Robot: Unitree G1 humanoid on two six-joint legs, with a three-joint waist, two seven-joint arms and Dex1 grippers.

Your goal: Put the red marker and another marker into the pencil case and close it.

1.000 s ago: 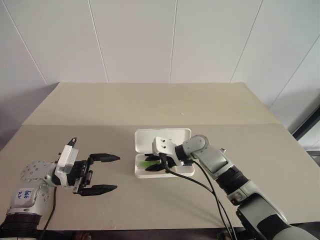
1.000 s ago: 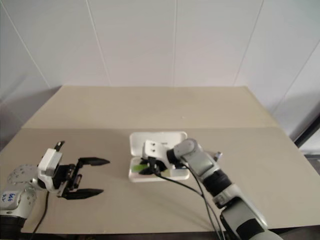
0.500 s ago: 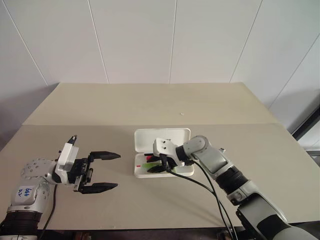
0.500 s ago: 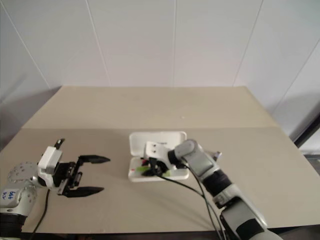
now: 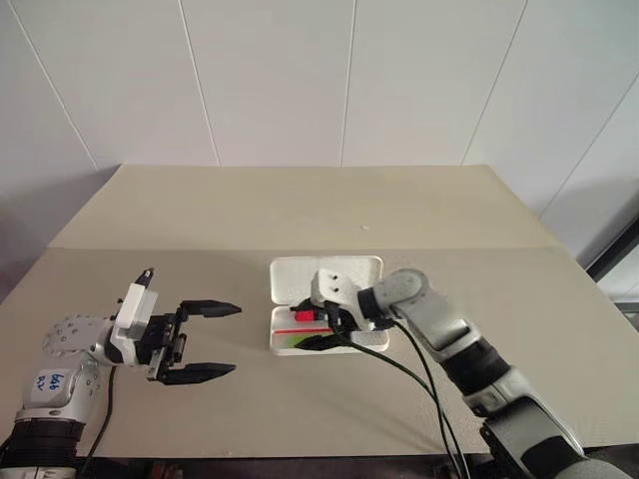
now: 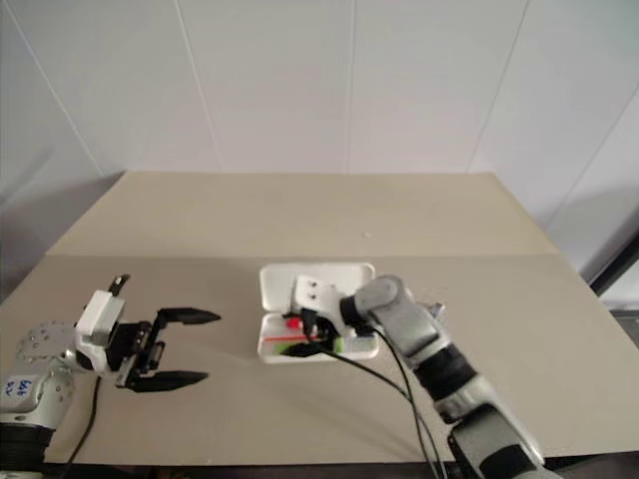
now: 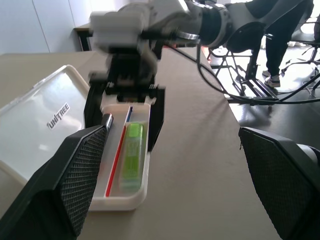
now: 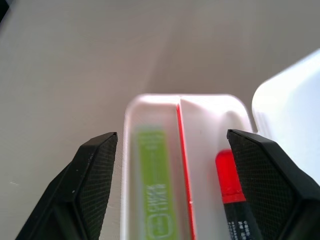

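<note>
markers both lie in the open pencil case (image 5: pixel 344 341): red marker (image 8: pixel 229 176) and lime-green marker (image 8: pixel 154 195) either side of a thin red-and-blue pencil. right gripper (image 5: pixel 318 330) hangs spread and empty above them, left gripper (image 5: pixel 205 340) spread near the case; i judge closing the lid comes next.

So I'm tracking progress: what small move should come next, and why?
Probably draw the right gripper clear of the pencil case, so the lid can be swung shut. Its jaws stand open, and both the red marker and the lime-green marker already lie in the tray. The lid lies flat open.
</note>
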